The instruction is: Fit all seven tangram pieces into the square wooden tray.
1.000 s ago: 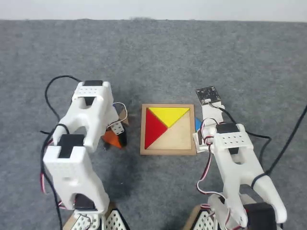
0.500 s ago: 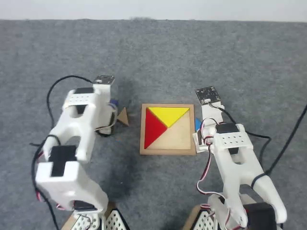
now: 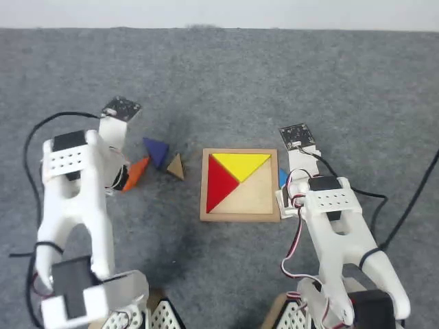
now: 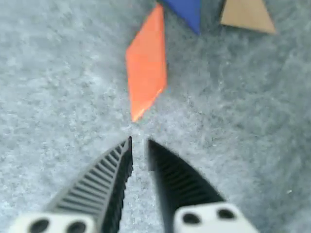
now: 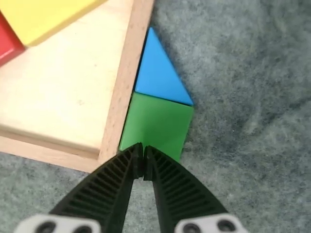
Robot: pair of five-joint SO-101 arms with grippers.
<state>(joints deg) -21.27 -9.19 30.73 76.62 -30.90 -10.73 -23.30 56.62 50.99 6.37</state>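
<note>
Left end effector (image 4: 139, 143): black, ribbed fingers, released, standing a narrow gap apart with nothing between them. It is hovering over the grey desk (image 3: 274, 89), its tips pointing at the near corner of the orange piece.

Orange parallelogram (image 3: 136, 173) (image 4: 146, 65): lying flat on the desk, well left of the tray, just beside the left arm.

Dark blue triangle (image 3: 156, 151) (image 4: 184, 9): lying next to the orange piece, one corner nearly touching it.

Tan triangle (image 3: 176, 166) (image 4: 247, 15): small, natural wood colour, lying between the dark blue triangle and the tray's left rim.

Square wooden tray (image 3: 240, 214) (image 5: 127, 73): pale wood with a raised rim, sitting mid-desk between the two arms. It is holding two large triangles: red triangle (image 3: 221, 184) filling the left side, yellow triangle (image 3: 241, 164) filling the far side, their short edges meeting. The rest of the floor is showing bare wood.

Light blue triangle (image 5: 158, 70) (image 3: 282, 178): lying outside the tray, touching its right rim.

Green square (image 5: 158, 124): lying outside the same rim, touching the light blue triangle.

Right end effector (image 5: 143, 148): clenched, tips together, empty, hovering at the green square's near edge.
</note>
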